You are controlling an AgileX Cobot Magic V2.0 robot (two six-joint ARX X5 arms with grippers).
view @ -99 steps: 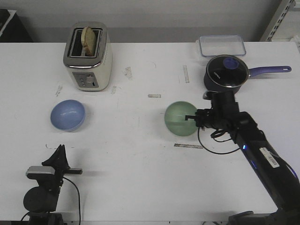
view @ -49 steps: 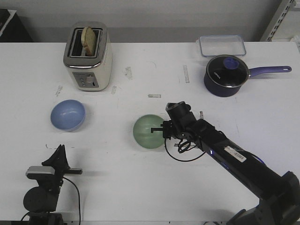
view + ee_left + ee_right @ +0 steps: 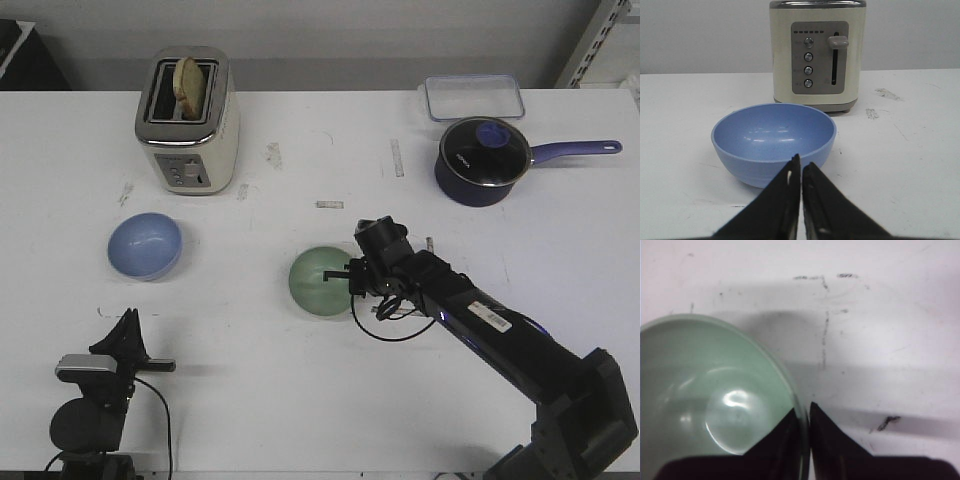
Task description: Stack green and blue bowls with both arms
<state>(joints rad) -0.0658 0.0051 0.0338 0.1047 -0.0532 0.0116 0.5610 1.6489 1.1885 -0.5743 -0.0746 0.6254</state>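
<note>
The right pincer point(image 3: 352, 276) is clamped on the near rim of the green bowl point(image 3: 320, 281), which is down on the table and should now be let go there, with the blue bowl point(image 3: 145, 244) resting on the surface point(image 3: 300, 380) just ahead of the closed, empty left pincer point(image 3: 801, 167).

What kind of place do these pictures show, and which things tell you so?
Probably a robot test bench set up as a kitchen: a plain white table bearing a cream toaster holding toast, a dark blue lidded saucepan and a pale green plastic bowl gripped by the right hand.
</note>
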